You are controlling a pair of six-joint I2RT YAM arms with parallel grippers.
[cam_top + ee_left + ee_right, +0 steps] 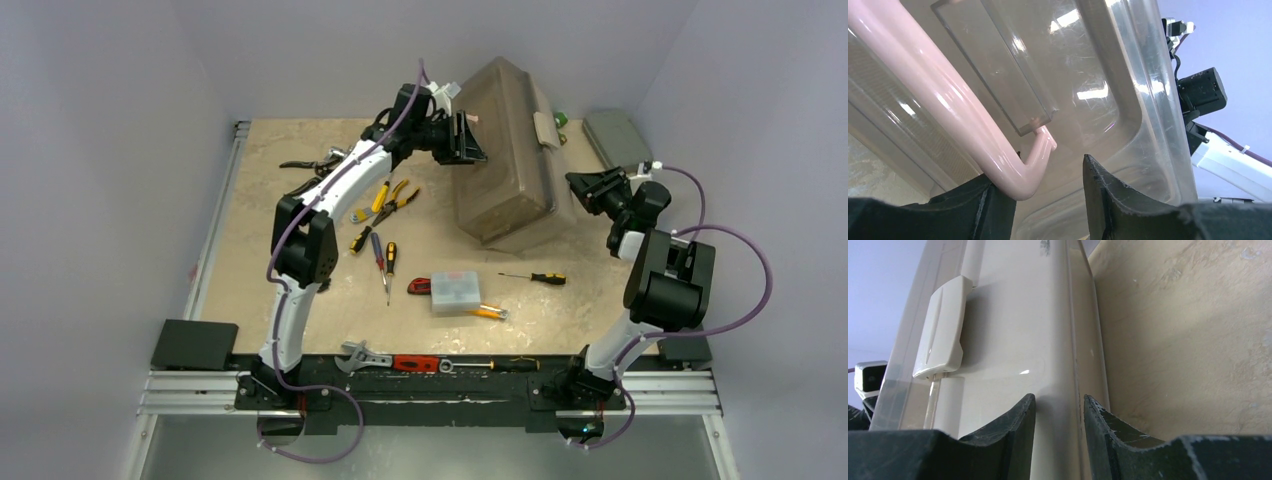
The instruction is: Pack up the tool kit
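The left pincer (1043,170) is held partly apart around the pink handle (948,100) of the toolbox (505,150), its arm stretched far forward. The right pincer (1058,397) is partly open at the toolbox's right side, elbow bent. The toolbox is tilted on the surface (540,320).
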